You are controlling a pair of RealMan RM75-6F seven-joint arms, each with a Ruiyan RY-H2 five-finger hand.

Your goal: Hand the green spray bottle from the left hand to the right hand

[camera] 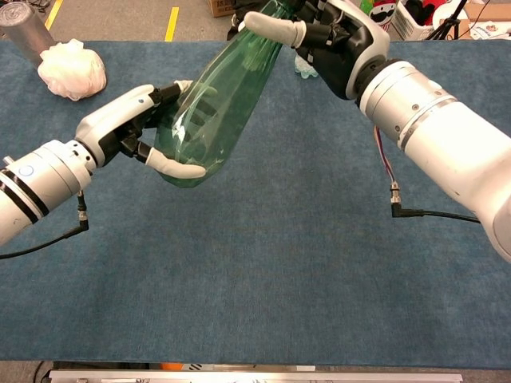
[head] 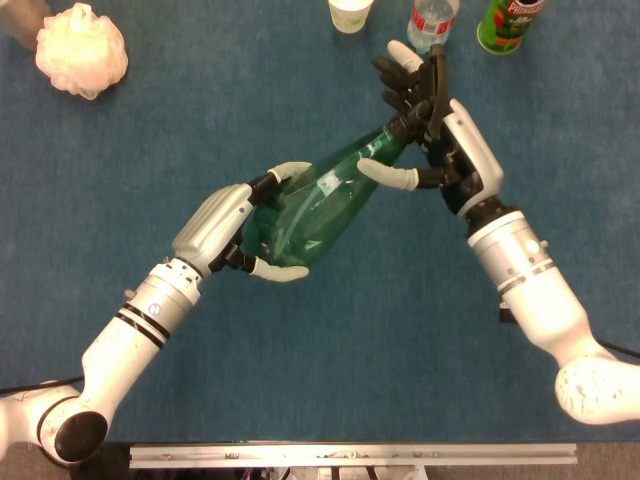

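Two hands meet at one green spray bottle (head: 318, 198), a translucent, conical plastic body held tilted above the table. The left hand (head: 222, 228) grasps its wide base; the right hand (head: 440, 140) is open around the narrow neck beside the black trigger head (head: 432, 88). Blue carpet-textured table (head: 330, 350); white mesh puff (head: 81, 49) far left.

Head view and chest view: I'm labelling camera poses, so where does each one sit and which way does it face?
Head view: high above, facing straight down at the blue table; both forearms show, left hand on the green spray bottle, right hand open around its neck.
Chest view: above the table, facing steeply down at it and slightly forward to the floor beyond; both forearms reach in.
Shared: both hands, the bottle, sponge ball.
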